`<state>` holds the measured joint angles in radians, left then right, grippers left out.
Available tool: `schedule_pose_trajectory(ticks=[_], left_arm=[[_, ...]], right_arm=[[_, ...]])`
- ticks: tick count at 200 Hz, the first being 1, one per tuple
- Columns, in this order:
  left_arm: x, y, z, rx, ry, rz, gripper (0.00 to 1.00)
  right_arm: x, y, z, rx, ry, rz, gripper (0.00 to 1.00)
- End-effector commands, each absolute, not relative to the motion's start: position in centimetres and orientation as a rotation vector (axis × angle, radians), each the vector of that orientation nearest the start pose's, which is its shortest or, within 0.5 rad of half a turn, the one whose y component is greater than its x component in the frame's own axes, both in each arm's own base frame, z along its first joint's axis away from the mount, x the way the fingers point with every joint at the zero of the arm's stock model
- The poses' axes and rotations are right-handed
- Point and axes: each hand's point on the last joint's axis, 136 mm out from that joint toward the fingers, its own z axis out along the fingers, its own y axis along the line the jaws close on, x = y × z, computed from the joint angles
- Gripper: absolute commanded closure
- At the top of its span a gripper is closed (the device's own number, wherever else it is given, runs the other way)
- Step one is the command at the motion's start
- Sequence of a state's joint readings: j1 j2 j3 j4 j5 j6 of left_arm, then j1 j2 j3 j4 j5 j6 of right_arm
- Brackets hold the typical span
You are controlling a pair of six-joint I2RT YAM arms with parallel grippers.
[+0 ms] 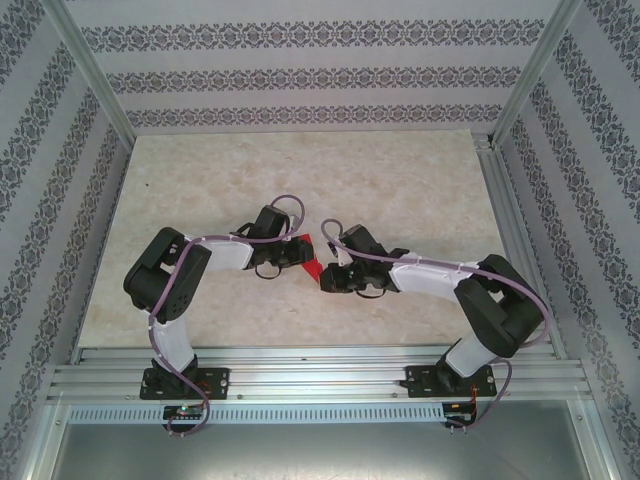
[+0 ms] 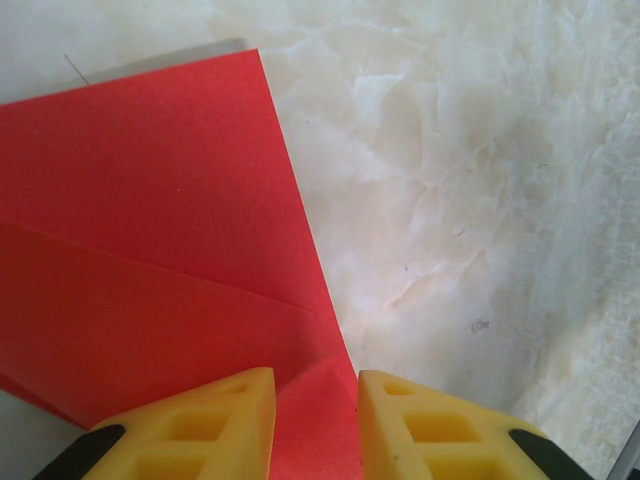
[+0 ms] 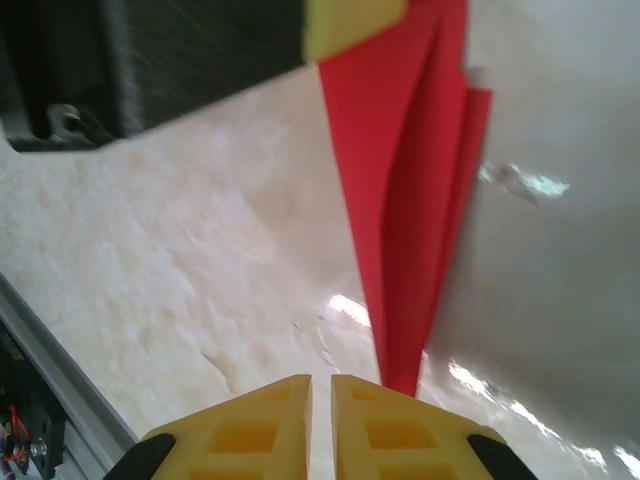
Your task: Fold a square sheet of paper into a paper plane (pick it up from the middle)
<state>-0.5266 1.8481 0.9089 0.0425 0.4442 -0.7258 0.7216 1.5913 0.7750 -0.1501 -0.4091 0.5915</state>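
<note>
Left pincer (image 2: 315, 385) was partly open, its yellow fingers astride a corner of the thin bright red creased paper sheet (image 2: 150, 230), with red showing in the gap. Right pincer (image 3: 320, 385) was almost closed and held nothing, the paper sheet's pointed tip just at its finger. The paper sheet sat mid pale marbled worktop (image 2: 480, 200), between both pincers.

The sheet of paper (image 2: 150, 230) rests near the middle of the table (image 1: 400, 180), between the two arms. The left tool (image 2: 315, 390) stands on its left with one finger on either side of a corner. The sheet's pointed end lies just beside the right tool (image 3: 320, 390).
</note>
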Motion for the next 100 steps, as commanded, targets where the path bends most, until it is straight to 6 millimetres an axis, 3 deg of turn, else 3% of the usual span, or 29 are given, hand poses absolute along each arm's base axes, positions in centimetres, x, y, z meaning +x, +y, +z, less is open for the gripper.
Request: schedule_pose_trajectory(ticks=[1,41,100], left_arm=[[32.6,-27.2,0.3,-0.068,2.748,-0.942,0.7],[32.6,-27.2,0.3,-0.068,2.754,-0.948,0.7],[32.7,-27.3,0.4,-0.056,2.756,-0.946,0.7]], right_arm=[[23.6,30.6,4.4,-0.423,2.731,0.914,0.85],[24.6,31.4,3.2,-0.425,2.746,0.866,0.84],[24.2,29.1,0.6,-0.31,2.801,0.875,0.85]])
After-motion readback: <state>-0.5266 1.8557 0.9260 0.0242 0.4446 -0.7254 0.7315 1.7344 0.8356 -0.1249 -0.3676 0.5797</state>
